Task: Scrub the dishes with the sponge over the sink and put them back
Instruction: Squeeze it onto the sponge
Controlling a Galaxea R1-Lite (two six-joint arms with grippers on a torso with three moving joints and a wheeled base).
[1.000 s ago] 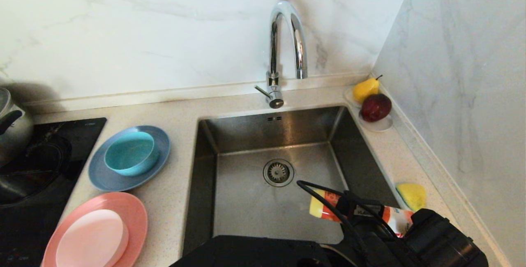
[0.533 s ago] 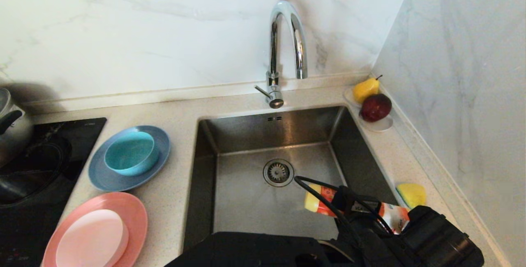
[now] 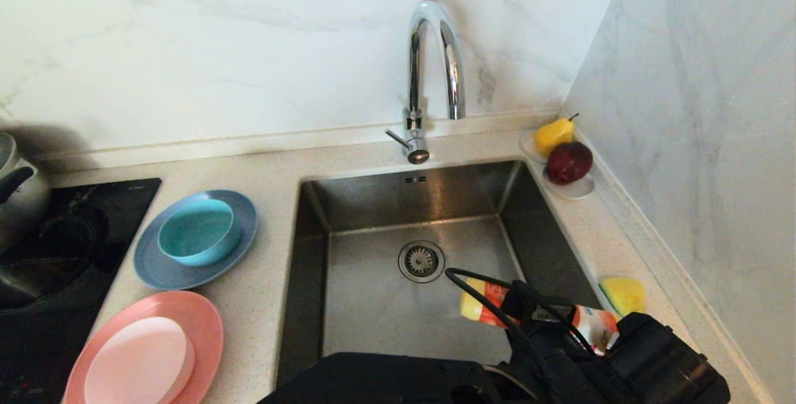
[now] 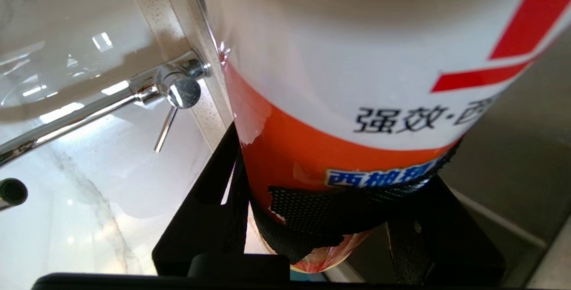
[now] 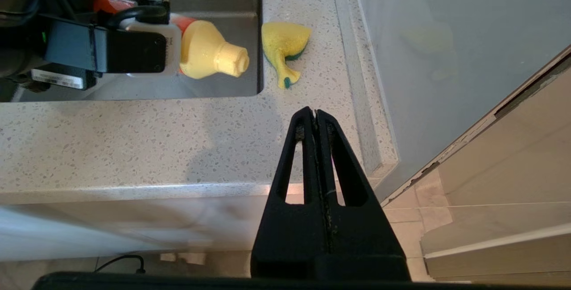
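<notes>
Bottle (image 3: 479, 306) still over sink (image 3: 373, 311); left hand (image 3: 535, 317) clamps it; sponge (image 3: 622, 295) just beside, on counter.

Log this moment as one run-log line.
left gripper: shut on orange-and-white detergent bottle with yellow cap, over steel sink | right gripper: shut, parked off the counter edge | yellow sponge: untouched on the counter

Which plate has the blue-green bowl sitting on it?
The grey-blue plate, farther back by the stove. The pink plate in front holds a pale pink bowl instead.
</notes>
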